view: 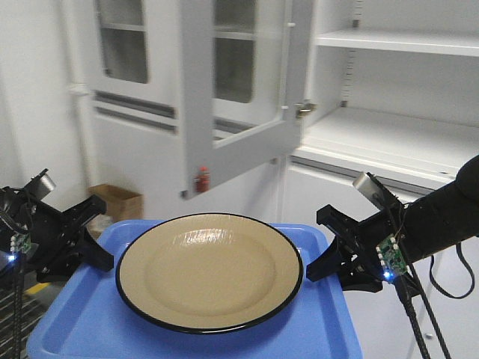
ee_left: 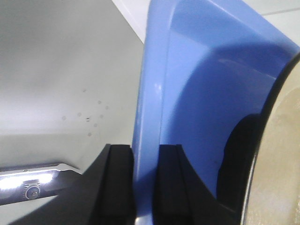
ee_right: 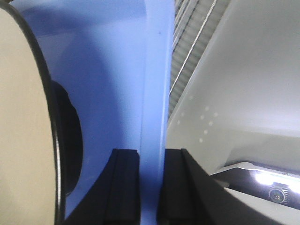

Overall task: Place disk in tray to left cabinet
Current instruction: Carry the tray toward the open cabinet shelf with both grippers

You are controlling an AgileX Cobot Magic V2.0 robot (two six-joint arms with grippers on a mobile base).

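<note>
tray [view: 314,329] with disk [view: 209,269], rims pinched by left gripper [ee_left: 145,187] and right gripper [ee_right: 150,187]; transport step, next lift level to left cabinet [view: 389,138] above.

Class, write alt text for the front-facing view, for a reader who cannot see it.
A tan plate with a black rim sits in a blue tray, held at its side rims by the left pincer and right pincer. Behind stands a white cabinet, its glazed door open.
</note>
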